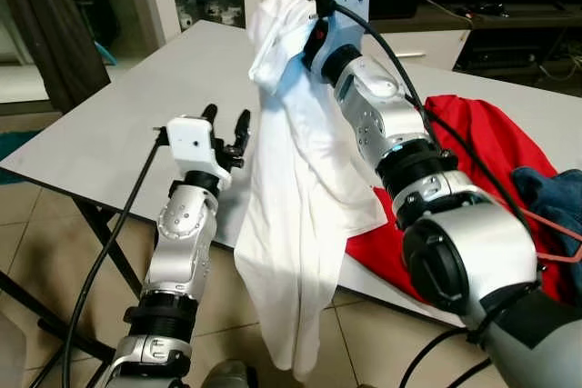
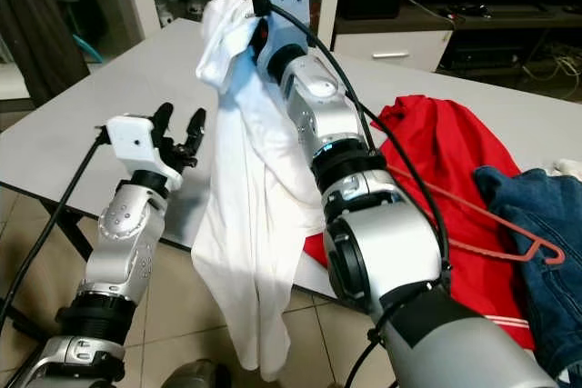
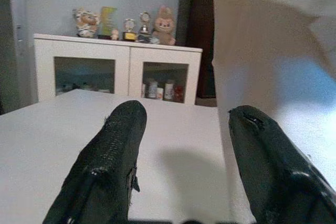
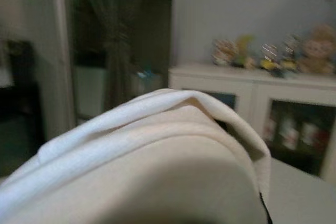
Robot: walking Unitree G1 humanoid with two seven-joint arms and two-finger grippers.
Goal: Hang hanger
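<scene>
A: What is the biggest thing here, and where is the danger?

B: The table [image 1: 109,124] is the biggest. Beyond it, ahead of both jaws, stands a white cabinet [image 3: 115,72]. No danger from these, I think.

A: Then the white garment?

B: Yes. The white garment [image 1: 300,224] hangs from the right jaws [image 1: 305,20], which are lifted high, and its lower end falls below the table edge. The cloth covers the fingers, so I cannot tell if these jaws are pressed together on it or if it is only draped over them. If only draped, a quick move could let it slide off to the floor.

A: And the left jaws?

B: The left jaws [image 1: 227,129] are spread and pinch nothing. They stand just beside the hanging cloth, the cloth being on their right side. If they shut now, they may catch only a loose fold and pull the garment down.

A: Where is the hanger?

B: A thin red hanger [image 2: 496,224] lies on the table, well apart from both jaws, to the right of the right arm. It rests on a red cloth [image 2: 446,161], with one shoulder corner at a blue denim piece [image 2: 546,215]. Red on red is hard to see, and that corner could snag the denim when lifted.
</scene>
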